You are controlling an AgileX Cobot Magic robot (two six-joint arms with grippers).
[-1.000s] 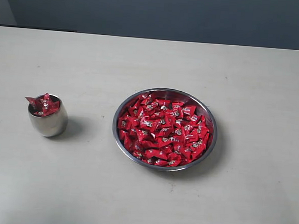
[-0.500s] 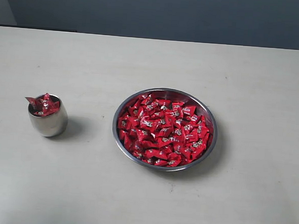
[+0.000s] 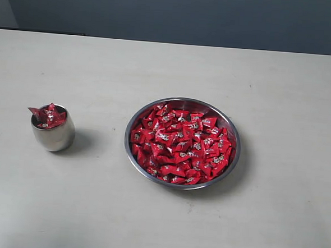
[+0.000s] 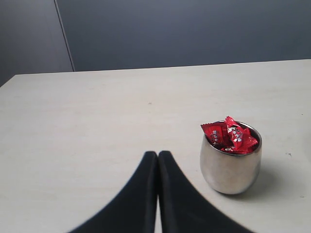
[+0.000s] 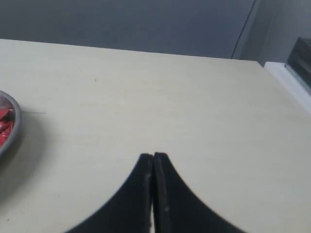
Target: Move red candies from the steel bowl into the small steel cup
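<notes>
The wide steel bowl (image 3: 139, 121) sits right of the table's middle, heaped with red candies (image 3: 181, 144). To its left stands the small steel cup (image 3: 53, 135), with red candies (image 3: 48, 116) piled above its rim. Neither arm shows in the exterior view. In the left wrist view my left gripper (image 4: 157, 155) is shut and empty over bare table, beside the cup (image 4: 230, 167) and apart from it. In the right wrist view my right gripper (image 5: 153, 157) is shut on nothing, and only the bowl's side with some red candies shows at the picture's edge.
The pale table (image 3: 157, 67) runs back to a dark grey wall. Its side edge (image 5: 286, 82) shows in the right wrist view, with a dark object beyond it.
</notes>
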